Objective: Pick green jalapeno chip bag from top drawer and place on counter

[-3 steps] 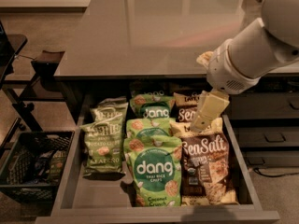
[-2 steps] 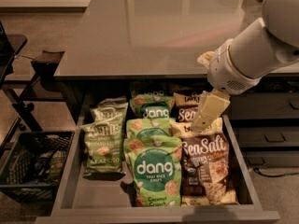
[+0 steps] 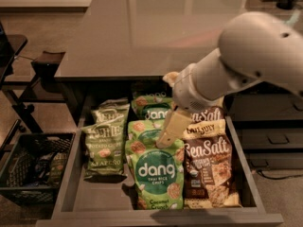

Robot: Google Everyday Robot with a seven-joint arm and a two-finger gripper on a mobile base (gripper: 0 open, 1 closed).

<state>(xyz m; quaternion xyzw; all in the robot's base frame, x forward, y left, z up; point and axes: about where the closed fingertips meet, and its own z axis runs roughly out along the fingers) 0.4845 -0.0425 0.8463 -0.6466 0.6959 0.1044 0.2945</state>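
The green jalapeno chip bag (image 3: 103, 143) lies in the left row of the open top drawer (image 3: 71, 193), with a second olive bag (image 3: 113, 108) behind it. The grey glossy counter (image 3: 156, 27) stretches behind and above the drawer. My gripper (image 3: 169, 126) hangs from the white arm over the middle row, just above the front bright green "dang" bag (image 3: 154, 174). It is to the right of the jalapeno bag and not touching it. It holds nothing that I can see.
Another "dang" bag (image 3: 150, 109) sits behind the front one. Brown-and-cream "Sea Salt" bags (image 3: 208, 164) fill the right row. A black crate (image 3: 33, 169) stands on the floor at the left, and closed cabinet drawers (image 3: 270, 136) are at the right.
My arm and gripper have moved left and a little down, from over the Sea Salt row to over the middle "dang" row. The bags have not moved.
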